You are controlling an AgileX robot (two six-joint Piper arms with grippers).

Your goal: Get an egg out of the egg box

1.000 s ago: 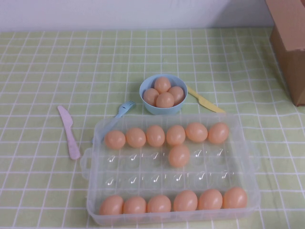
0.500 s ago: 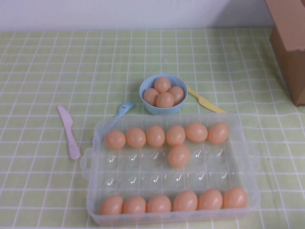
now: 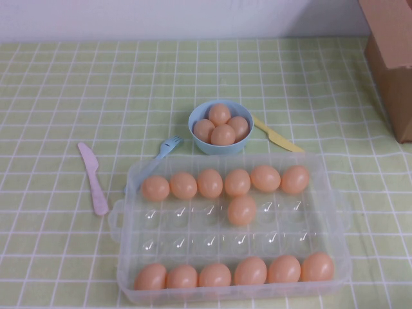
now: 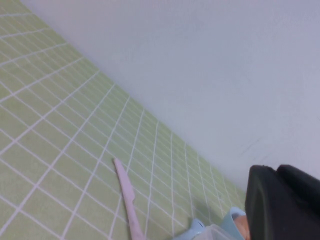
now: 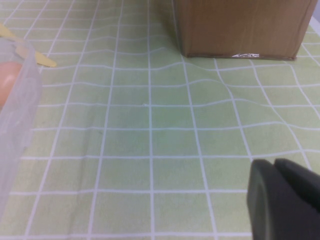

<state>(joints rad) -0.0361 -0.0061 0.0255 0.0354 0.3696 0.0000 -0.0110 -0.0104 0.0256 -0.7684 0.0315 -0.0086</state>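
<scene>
From the high view, neither arm shows; pick the lone egg [image 3: 242, 210] in the egg box [image 3: 335, 222], just behind the box's middle, and come straight down so its neighbours stay put. In the left wrist view, your left gripper [image 4: 281, 205] sits raised, off the box's left side, jaws closed and empty. In the right wrist view, your right gripper [image 5: 283, 200] hovers low, right of the box; its jaws look closed, holding nothing.
</scene>
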